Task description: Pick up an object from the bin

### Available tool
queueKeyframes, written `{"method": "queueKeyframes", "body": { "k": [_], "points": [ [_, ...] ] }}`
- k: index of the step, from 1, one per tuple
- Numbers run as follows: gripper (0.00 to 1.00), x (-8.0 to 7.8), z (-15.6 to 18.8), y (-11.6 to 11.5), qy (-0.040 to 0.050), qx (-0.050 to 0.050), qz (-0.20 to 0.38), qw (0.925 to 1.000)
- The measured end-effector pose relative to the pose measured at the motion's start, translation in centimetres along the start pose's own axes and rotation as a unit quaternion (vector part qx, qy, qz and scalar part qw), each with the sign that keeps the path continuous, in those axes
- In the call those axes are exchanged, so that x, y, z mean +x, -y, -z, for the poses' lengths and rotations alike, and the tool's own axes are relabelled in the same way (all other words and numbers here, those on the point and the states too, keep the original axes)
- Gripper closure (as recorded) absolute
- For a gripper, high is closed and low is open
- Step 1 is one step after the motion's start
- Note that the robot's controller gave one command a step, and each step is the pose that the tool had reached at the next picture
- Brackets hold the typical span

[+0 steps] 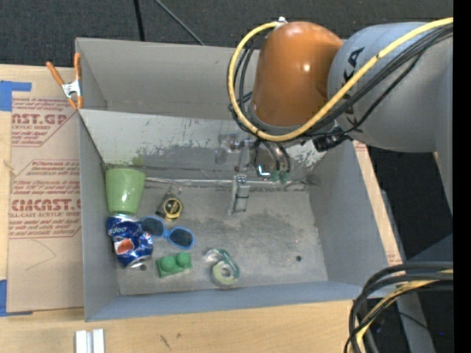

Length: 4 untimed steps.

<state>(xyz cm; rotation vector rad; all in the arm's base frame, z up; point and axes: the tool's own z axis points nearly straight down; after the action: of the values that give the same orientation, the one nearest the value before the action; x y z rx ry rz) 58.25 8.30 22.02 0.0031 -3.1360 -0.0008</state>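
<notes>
- Reaching into the grey metal bin from the right: grey arm, with an orange cover at the wrist and yellow cables looped round it.
- Hanging below that cover, the gripper, low over bare floor in the middle of the bin, nearer the back wall than the front.
- Cannot tell how wide the claw stands, nor whether it has hold of anything; metal parts crowded together under the cover and seen at a slant.
- Lying well apart from the gripper, along the left side and front of the floor, all the loose things.
- Resting against the left wall, wider end toward the back: a light green cup.
- Just in front of the cup, touching or nearly so: a crushed blue, red and white can.
- Beside the can, toward the right: two small blue rounded pieces, possibly joined.
- Nearest to the gripper, off to its left and a little forward: a small round black and gold thing.
- Near the front wall: a small green block, and to its right a pale roll of tape with a greenish loose end.
</notes>
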Motion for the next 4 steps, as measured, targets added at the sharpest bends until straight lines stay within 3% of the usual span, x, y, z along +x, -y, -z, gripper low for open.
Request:
{"method": "queueKeyframes", "body": {
  "k": [1, 2, 3, 4],
  "points": [
    [0.00, 2.1, -9.2, -5.1, -0.0008, 0.000, 0.037, 0.9993],
    [0.00, 0.5, -14.7, -9.1, 0.0048, -0.001, 0.093, 0.9956],
    [1.00, 0.4, -14.4, -9.0, 0.0052, -0.001, 0.092, 0.9957],
    [1.00, 5.8, -1.0, -9.2, 0.0071, -0.001, 0.100, 0.9950]
  ]
}}
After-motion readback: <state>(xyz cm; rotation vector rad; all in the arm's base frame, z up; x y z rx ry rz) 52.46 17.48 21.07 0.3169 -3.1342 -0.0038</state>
